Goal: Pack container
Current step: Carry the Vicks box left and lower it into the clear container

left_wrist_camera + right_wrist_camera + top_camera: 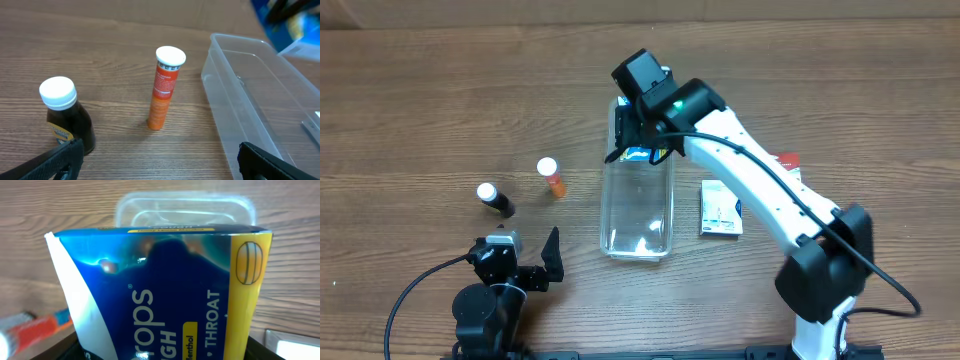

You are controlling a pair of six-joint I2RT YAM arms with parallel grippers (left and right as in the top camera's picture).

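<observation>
The clear plastic container [640,215] lies lengthwise in the middle of the table and looks empty. My right gripper [640,135] is shut on a blue and yellow cough-drop box [638,154] and holds it over the container's far end. In the right wrist view the box [165,295] fills the frame, with the container [185,207] beyond it. My left gripper [535,265] is open and empty at the front left. In the left wrist view the left gripper [160,165] faces an orange tube.
An orange tube with a white cap [552,178] [165,87] and a dark bottle with a white cap [495,199] [65,117] stand left of the container. A white box [720,208] lies to its right. A red item [787,160] lies partly behind the right arm.
</observation>
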